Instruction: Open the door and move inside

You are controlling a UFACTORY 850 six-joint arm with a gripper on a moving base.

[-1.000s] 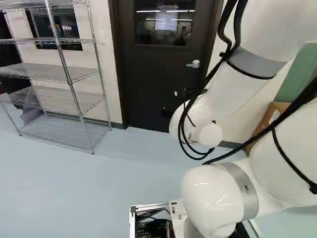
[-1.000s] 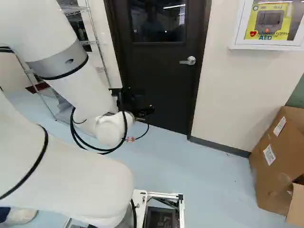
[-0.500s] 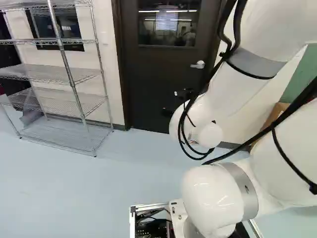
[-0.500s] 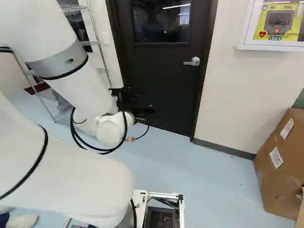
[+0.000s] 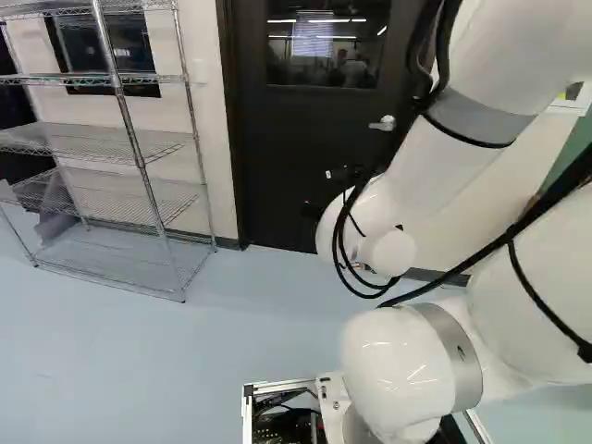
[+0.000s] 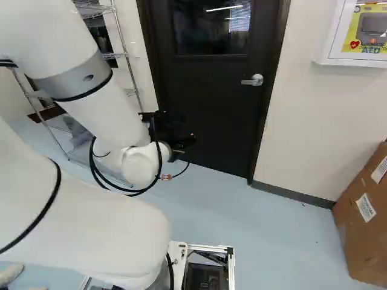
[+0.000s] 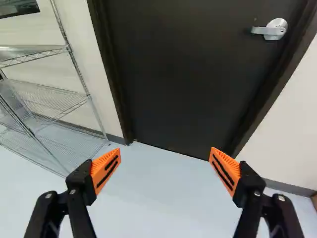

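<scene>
While the door handle [image 7: 271, 30] sits level on a closed door [image 7: 188, 84], toward the edge farther from the shelf rack [image 5: 143, 176], my fingers [image 7: 105, 168] are spread wide, empty, and too low and off toward the rack side to reach it.

Risks, my read:
- Driving in at this height likely puts the fingertips into the door panel below the handle. Needs a lift and a sideways shift first.
- If I approach skewed, one finger could hit the door frame [image 6: 272, 103] or knock past the lever instead of bearing down on it.
- Partial press: latch stays caught, and pushing the base then just loads the arm [image 5: 453, 176].
- Loose cable loops [image 5: 344, 264] could snag on the lever during the reach.
- Swing direction isn't visible. Wrong guess means jamming the door or blocking it with the base.
- Too much turn toward the rack carries the handle farther off my line.

Versus the earlier frames: base has moved, turning toward the rack and probably creeping closer. Rack, door and handle slide right in both base views; the cardboard box [image 6: 366, 226] is partly out of the right base view. Arm pose against its foot joint is unchanged. Door is still shut.
</scene>
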